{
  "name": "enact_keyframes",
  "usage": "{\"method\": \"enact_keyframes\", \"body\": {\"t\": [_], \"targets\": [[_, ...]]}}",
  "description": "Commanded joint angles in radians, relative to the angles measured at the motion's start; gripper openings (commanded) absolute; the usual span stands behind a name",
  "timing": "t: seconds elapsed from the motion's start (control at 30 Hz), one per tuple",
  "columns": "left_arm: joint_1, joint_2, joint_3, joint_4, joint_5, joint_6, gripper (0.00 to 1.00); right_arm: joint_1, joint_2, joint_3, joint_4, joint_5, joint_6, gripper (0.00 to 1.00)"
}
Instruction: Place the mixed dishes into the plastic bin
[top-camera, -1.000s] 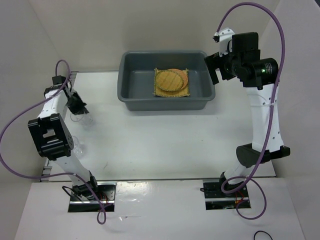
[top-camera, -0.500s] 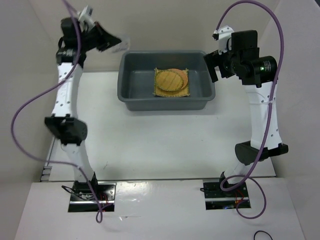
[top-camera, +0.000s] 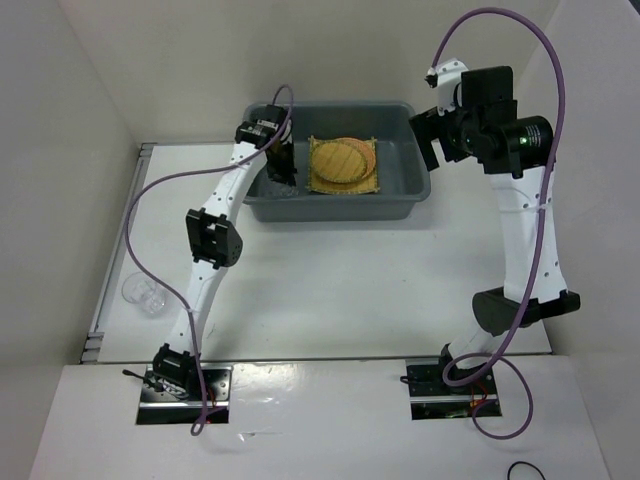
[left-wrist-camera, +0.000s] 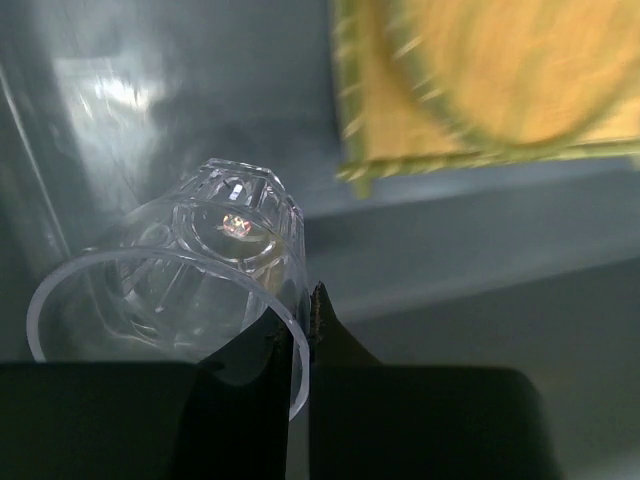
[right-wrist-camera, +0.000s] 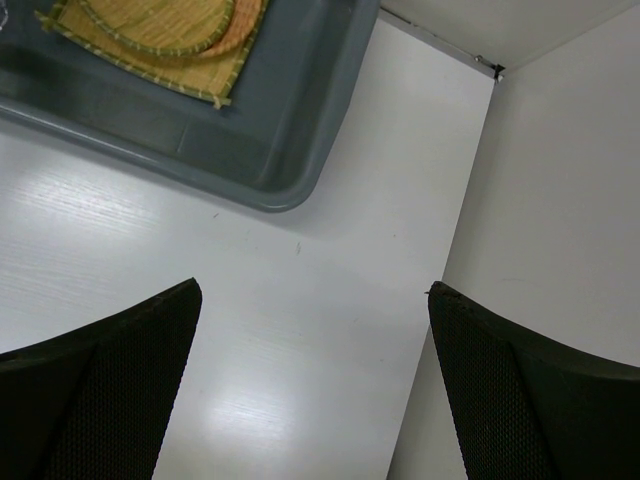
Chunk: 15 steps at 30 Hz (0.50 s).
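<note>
- Left gripper (left-wrist-camera: 298, 325) is down inside the plastic bin (top-camera: 330, 208) at its left end. It's pinched tight on the rim of a clear glass cup (left-wrist-camera: 180, 270), and the cup is tipped over just beside the mat.
- Square yellow mat (top-camera: 345, 187) lies on the bin floor with the yellow-tan disc (top-camera: 335, 160) and orange-brown disc (top-camera: 371, 155) on top — those look done.
- Right gripper (right-wrist-camera: 313, 290) hangs spread wide with nothing in it, near the bin's right end.
- Left to do, by my read: let this cup go, then fetch another glass cup (top-camera: 145, 293) waiting on the table (top-camera: 330, 290) — far left.

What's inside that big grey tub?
A square yellow mat carrying a yellow woven disc over an orange disc, mostly covered, plus a clear cup pinched in the left hand.
</note>
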Motion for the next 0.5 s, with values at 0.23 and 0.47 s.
{"method": "enact_keyframes", "body": {"t": [0.23,0.47], "targets": [[-0.026,0.014,0.021,-0.072,-0.136,0.032,0.27,0.009,-0.094,-0.070,0.011,0.044,-0.017,0.98],[-0.026,-0.090,0.174,-0.058,-0.129,0.032,1.00,0.009,-0.094,-0.070,0.011,0.035,-0.017,0.98]]}}
